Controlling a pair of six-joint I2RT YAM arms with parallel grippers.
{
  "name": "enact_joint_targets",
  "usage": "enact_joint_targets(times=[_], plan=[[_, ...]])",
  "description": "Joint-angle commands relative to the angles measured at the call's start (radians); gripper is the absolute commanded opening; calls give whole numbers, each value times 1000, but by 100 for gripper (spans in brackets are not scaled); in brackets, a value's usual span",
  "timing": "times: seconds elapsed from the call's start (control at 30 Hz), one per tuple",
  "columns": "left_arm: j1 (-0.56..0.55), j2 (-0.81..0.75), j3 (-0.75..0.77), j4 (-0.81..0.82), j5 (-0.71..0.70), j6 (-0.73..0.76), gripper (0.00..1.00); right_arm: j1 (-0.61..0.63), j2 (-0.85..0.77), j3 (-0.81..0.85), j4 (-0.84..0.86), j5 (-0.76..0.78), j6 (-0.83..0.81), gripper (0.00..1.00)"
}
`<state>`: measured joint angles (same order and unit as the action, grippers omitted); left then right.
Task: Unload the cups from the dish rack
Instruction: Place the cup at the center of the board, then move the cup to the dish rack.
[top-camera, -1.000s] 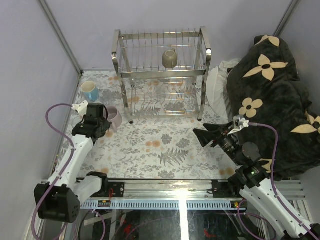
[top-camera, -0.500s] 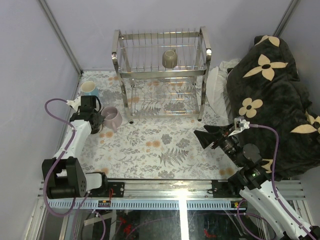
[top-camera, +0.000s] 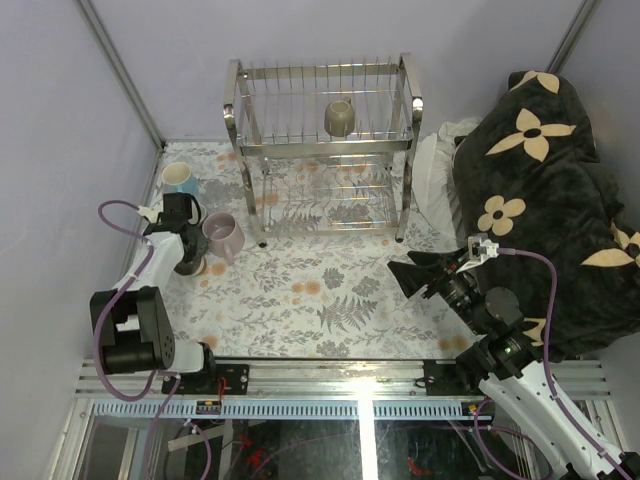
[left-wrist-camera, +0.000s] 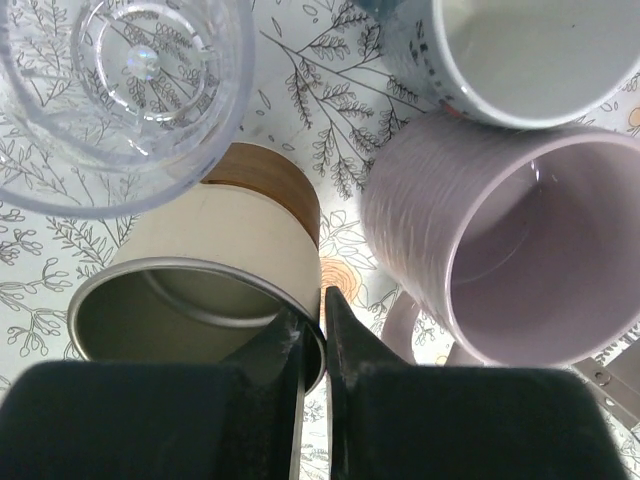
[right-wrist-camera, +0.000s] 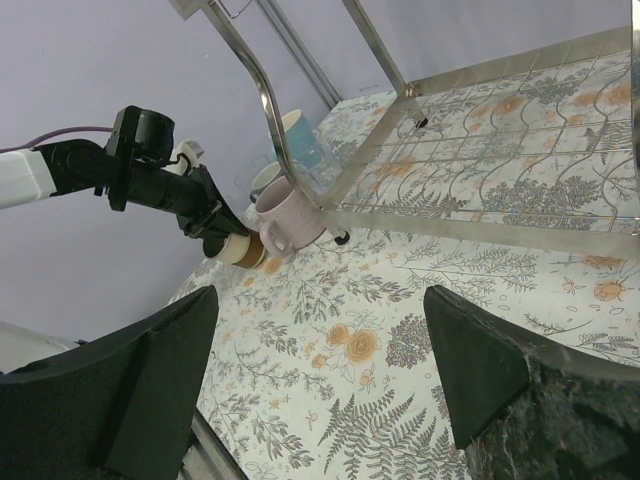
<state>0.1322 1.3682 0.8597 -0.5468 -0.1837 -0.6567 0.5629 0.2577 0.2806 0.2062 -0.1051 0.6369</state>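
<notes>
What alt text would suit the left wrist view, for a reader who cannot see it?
The left gripper is shut on the rim of a brown-and-cream cup, seen close up over a floral tablecloth. Beyond it are a clear glass, a pale lilac mug and a mug with a white inside.

The dish rack (top-camera: 232, 105) is recorded as shiny chrome, the mug (top-camera: 339, 118) within it as olive-grey, and the tablecloth (top-camera: 330, 300) as white, printed with grey ferns and orange flowers. A light blue mug (top-camera: 181, 181) with a white interior, a ribbed pale lilac mug (left-wrist-camera: 500, 250), a clear glass (left-wrist-camera: 120, 90) and a brown-and-cream cup (left-wrist-camera: 210, 250) lined in grey are noted. A black blanket (top-camera: 545, 200) patterned with cream flowers is observed, and the walls (top-camera: 80, 150) are pale lilac-grey.
</notes>
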Motion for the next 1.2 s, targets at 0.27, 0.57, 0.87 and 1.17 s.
enact_joint_targets(times=[0.27,0.57,0.87,1.17], plan=[[18,63,62,24,20,28,19,2,-11,6,23,15,4,91],[18,14,92,1,26,32,38,2,-3,3,32,13,3,91],[18,-180,72,-14,37,0,58,2,27,6,47,17,-28,91],[-10,-441,-26,32,188,-31,60,2,168,98,91,-35,-87,89]])
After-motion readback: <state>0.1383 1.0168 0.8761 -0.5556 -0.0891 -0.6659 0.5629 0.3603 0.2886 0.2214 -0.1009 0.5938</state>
